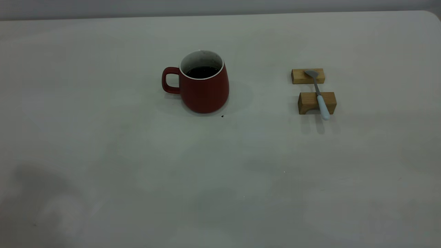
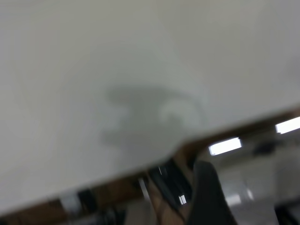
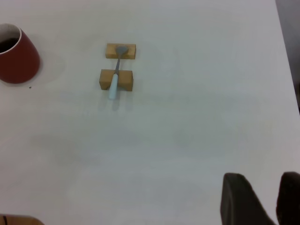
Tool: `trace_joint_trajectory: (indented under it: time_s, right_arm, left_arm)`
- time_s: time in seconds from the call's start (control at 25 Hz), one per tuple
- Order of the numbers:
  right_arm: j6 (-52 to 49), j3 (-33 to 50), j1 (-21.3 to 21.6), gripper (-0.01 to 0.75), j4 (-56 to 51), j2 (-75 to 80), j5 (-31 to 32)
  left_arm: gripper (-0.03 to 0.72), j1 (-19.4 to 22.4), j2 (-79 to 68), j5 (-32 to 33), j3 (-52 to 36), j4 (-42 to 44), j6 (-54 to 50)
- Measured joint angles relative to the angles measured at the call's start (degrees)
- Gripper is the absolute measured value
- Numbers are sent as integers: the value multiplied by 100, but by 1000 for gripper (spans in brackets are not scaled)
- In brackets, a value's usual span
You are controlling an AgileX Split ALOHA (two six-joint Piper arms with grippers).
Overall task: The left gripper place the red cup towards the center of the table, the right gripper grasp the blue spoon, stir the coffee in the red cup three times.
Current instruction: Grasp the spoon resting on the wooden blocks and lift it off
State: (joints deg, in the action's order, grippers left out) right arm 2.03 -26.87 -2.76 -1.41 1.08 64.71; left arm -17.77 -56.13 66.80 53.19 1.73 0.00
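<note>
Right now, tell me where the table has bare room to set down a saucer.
Bare table lies all along the near side, in front of the mug and spoon. The strip between mug and wooden blocks is also free. The blocks' spot is the crowded one.

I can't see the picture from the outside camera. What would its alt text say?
A red cup of dark coffee stands on a pale table. To its right, a blue spoon lies across two wooden blocks. No robot arm shows.
</note>
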Motion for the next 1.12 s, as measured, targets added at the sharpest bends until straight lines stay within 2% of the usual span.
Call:
trace_joint_trajectory:
  time_s: [0.2,0.4,0.88,1.0,1.12]
  right_arm:
    - [0,0,0,237,0,0,0]
    - [0,0,0,237,0,0,0]
    - [0,0,0,237,0,0,0]
    - [0,0,0,237,0,0,0]
    - [0,0,0,237,0,0,0]
  left_arm:
    - [558,0,1424,-241,-1692,-119,0]
    - [558,0,2893,-342,-2416,-130,76]
    - [558,19,5266,-281,-2535,-214,59]
    - [558,308,5618,-239,-2535,-216,59]
    - [558,769,5719,-213,-2535,-216,59]
